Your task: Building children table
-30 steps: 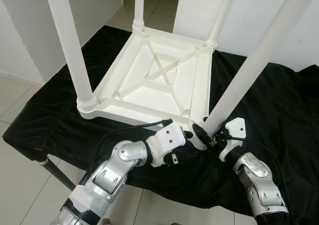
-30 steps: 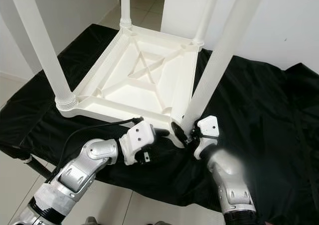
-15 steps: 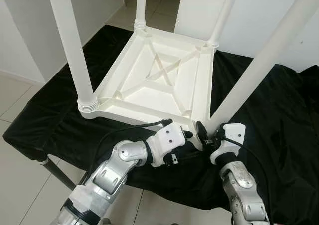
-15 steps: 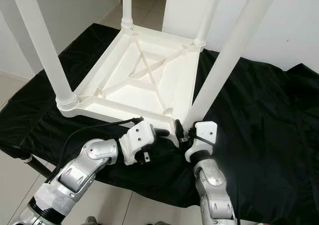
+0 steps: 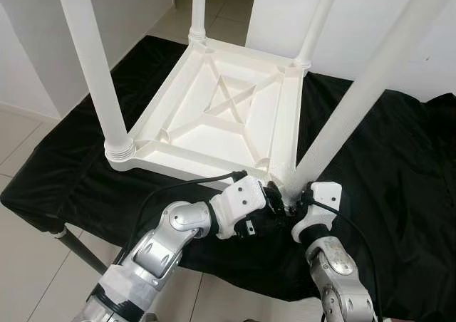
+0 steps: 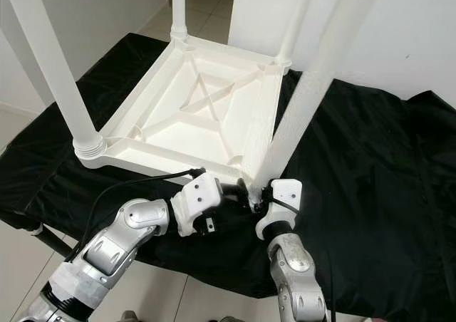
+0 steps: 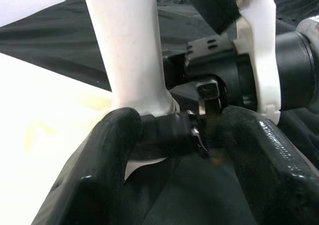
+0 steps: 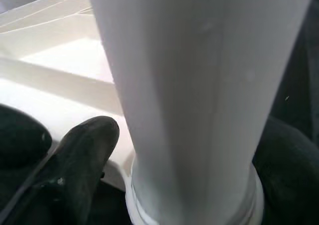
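Observation:
A white plastic children's table lies upside down on a black cloth, with all its legs pointing up. The near right leg stands in its corner socket. My right gripper is open around the base of that leg; in the right wrist view black fingers flank the leg on both sides. My left gripper sits open at the same corner, right beside the right one. In the left wrist view its fingers spread below the leg's base, with part of the right gripper between them.
The black cloth covers a low stand whose metal leg shows at the near left edge. Tiled floor lies to the left, and a white wall is behind. The near left leg rises tall close to my left arm.
My right gripper has moved in to the left and is open around the base of the near right leg. The left gripper has stayed at the corner.

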Available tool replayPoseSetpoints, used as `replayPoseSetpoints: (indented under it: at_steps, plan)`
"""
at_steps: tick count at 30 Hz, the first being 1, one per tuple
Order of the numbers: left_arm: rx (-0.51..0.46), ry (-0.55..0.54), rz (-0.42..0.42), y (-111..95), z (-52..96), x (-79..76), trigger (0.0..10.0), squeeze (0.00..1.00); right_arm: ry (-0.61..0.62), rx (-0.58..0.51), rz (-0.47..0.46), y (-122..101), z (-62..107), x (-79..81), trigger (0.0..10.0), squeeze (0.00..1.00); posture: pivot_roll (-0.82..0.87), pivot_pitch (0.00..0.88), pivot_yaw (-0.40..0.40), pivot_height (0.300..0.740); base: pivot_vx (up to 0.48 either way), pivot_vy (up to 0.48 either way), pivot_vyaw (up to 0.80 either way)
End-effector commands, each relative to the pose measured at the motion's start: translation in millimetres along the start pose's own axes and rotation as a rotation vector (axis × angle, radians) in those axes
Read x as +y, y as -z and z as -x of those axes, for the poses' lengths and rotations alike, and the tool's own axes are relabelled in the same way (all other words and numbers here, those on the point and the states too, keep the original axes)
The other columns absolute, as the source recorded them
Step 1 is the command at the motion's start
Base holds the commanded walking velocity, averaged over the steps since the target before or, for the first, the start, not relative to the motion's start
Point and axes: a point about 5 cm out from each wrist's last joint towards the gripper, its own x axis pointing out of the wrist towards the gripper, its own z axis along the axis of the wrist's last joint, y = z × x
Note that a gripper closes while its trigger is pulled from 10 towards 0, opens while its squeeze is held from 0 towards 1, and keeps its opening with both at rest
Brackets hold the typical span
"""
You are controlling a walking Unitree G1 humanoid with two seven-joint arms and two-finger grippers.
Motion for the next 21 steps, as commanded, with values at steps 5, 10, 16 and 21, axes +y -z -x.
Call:
replayPoseSetpoints:
  at_steps: [5, 10, 16, 21]
  plan:
    - [0.008, 0.027, 0.005, 3, -4.2, -4.4, 10.0, 0.0, -0.164, 0.009, 0.063, -1, 2.7, -25.2, 10.0, 0.0, 0.02, 0.093, -0.1, 0.74, 0.0, 0.0, 0.0]
    - [0.005, 0.024, 0.005, 3, -4.7, -3.7, 10.0, 0.0, -0.31, 0.0, 0.097, -9, -3.7, -32.0, 10.0, 0.0, 0.03, 0.096, -0.099, 0.74, 0.0, 0.0, 0.0]
    - [0.006, 0.017, 0.004, 2, -4.5, -2.9, 10.0, 0.0, -0.417, 0.012, 0.116, -12, -10.9, -31.7, 10.0, 0.0, 0.03, 0.096, -0.099, 0.74, 0.0, 0.0, 0.0]
    - [0.013, 0.008, 0.004, 4, -3.2, -2.3, 10.0, 0.0, -0.5, 0.026, 0.169, -13, -25.3, -34.2, 10.0, 0.0, 0.05, 0.09, -0.102, 0.74, 0.0, 0.0, 0.0]
